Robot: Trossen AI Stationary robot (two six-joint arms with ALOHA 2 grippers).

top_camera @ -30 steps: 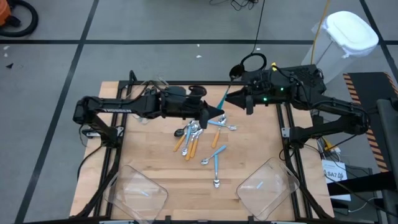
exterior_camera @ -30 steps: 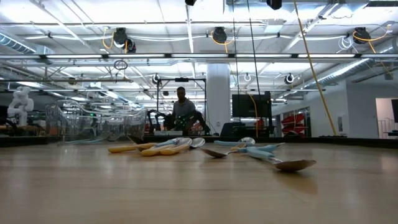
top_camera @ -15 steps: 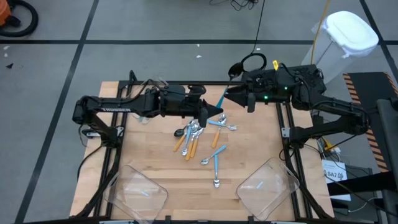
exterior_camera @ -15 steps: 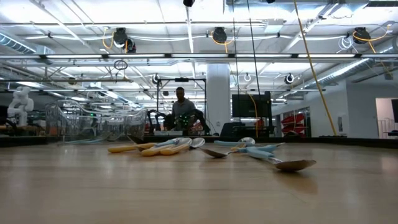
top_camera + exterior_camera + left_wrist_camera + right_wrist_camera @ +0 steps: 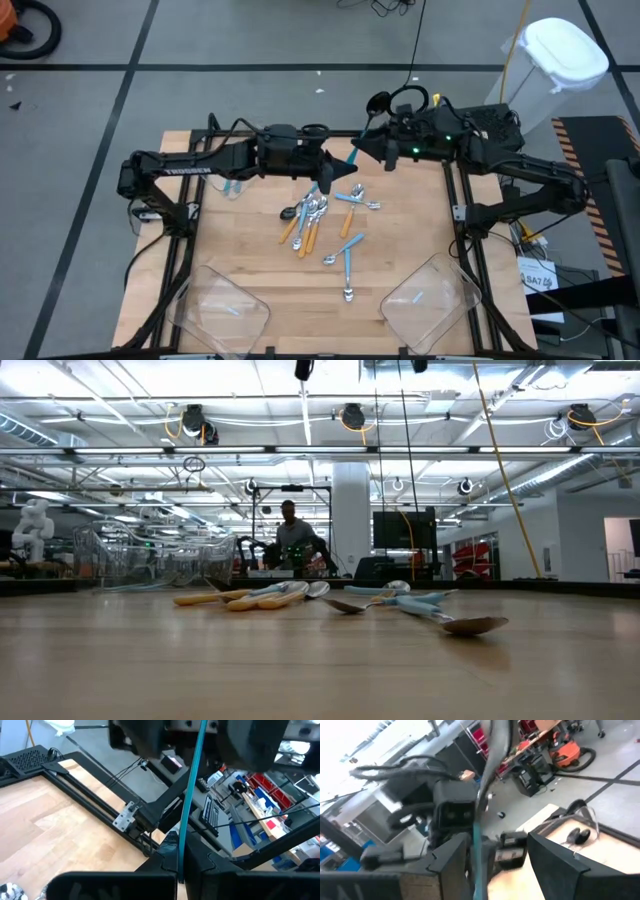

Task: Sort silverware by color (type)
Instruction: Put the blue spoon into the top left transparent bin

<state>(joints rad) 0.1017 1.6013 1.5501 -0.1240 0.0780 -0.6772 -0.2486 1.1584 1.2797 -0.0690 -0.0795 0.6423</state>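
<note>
The left arm holds the black spoon (image 5: 362,135) with its light-blue handle above the counter's (image 5: 240,240) far edge. Left tool (image 5: 340,176) pinches the handle tight; right tool (image 5: 368,148) stands part open around it. The high and low views show the other spoons (image 5: 300,594) lying flat.

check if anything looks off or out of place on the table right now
One thing stands out: a blue-handled spoon is up in the air above the far edge of the table, pinched in the shut left gripper, with the open right gripper at its other end. The other spoons lie loosely piled mid-table.
</note>
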